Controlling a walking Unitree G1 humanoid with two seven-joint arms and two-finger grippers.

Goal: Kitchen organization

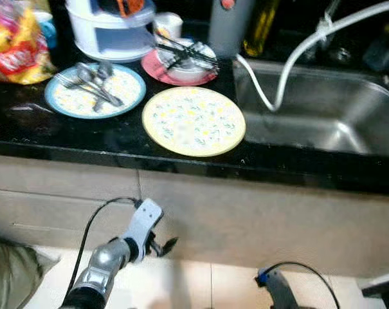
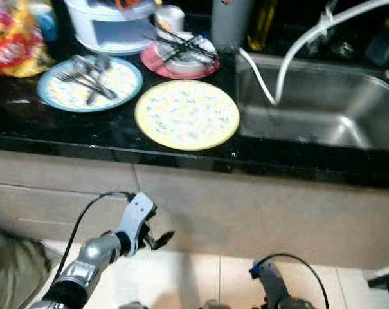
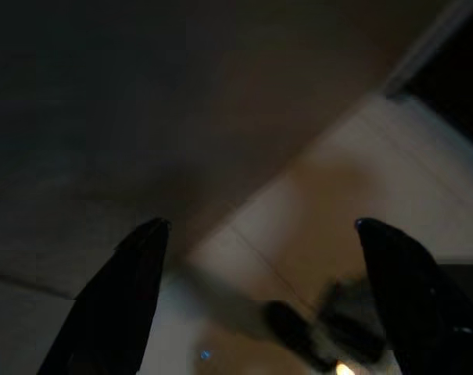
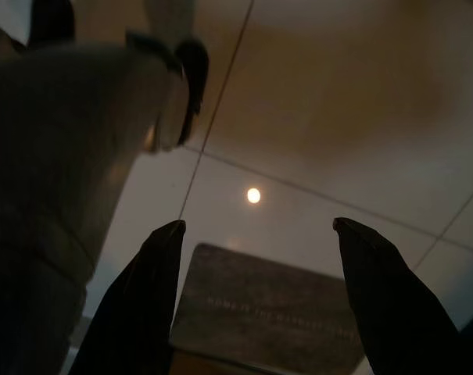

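A yellow floral plate (image 1: 194,121) lies on the black counter (image 1: 65,138) near its front edge. Left of it, a blue-rimmed plate (image 1: 94,90) carries several forks and spoons. Behind the yellow plate, a pink plate (image 1: 181,64) holds a white bowl with dark utensils laid across it. My left gripper (image 1: 165,244) hangs low in front of the cabinet, below the counter; in the left wrist view the left gripper (image 3: 259,226) is open and holds nothing. My right arm (image 1: 276,286) hangs near the floor. The right gripper (image 4: 259,226) is open over pale floor tiles.
A steel sink (image 1: 323,109) with a white hose (image 1: 290,61) lies on the right of the counter. A white container (image 1: 114,26), a cup (image 1: 168,24) and a snack bag (image 1: 14,45) stand at the back. A dark mat (image 4: 267,312) lies on the floor.
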